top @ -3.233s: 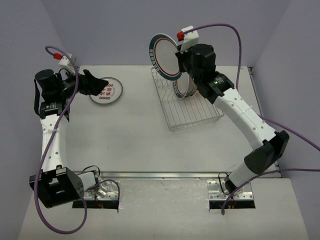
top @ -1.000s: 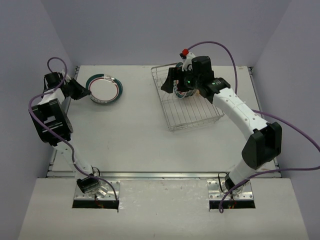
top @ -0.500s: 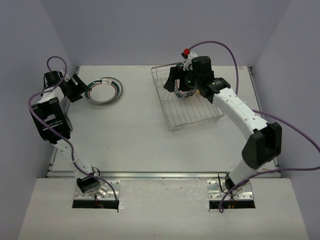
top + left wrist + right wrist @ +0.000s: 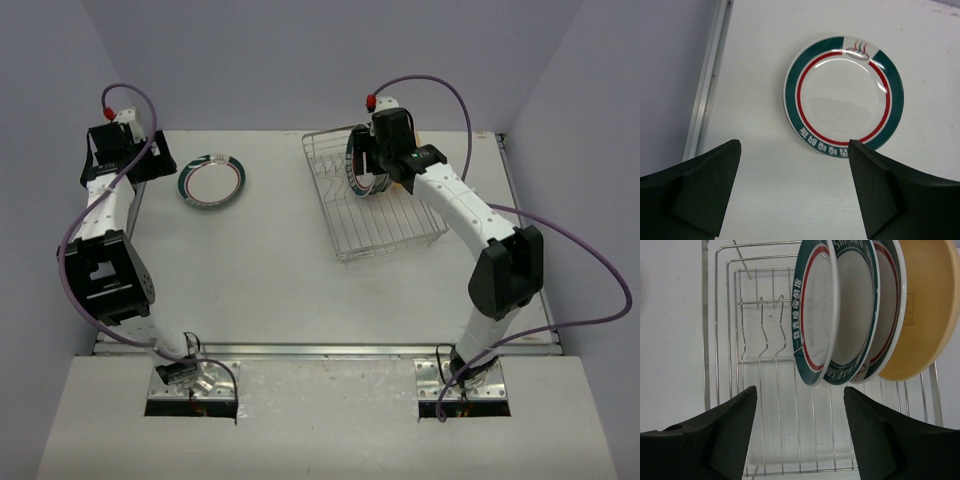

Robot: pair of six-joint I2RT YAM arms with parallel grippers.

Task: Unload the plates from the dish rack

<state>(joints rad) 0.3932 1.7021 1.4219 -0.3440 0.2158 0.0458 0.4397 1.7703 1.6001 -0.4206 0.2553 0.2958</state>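
Note:
A white plate (image 4: 843,96) with a teal rim and red ring lies flat on the table, also seen at the back left in the top view as the plate (image 4: 212,181). My left gripper (image 4: 794,146) is open just short of it, with nothing between its fingers; from above the left gripper (image 4: 150,166) sits left of the plate. In the dish rack (image 4: 385,225) three teal-rimmed plates (image 4: 816,315) and a tan-yellow plate (image 4: 927,310) stand upright in the slots. My right gripper (image 4: 800,390) is open below their lower rims, holding nothing.
Bare upright prongs (image 4: 762,330) stand in the rack to the left of the plates. An aluminium rail (image 4: 707,95) and the purple wall (image 4: 670,75) bound the table close to the left gripper. Purple cables (image 4: 560,250) loop off both arms.
The left gripper opened, let the teal-rimmed plate settle flat on the table and drew back to the left. The right gripper shifted over the racked plates, its jaws opening partway.

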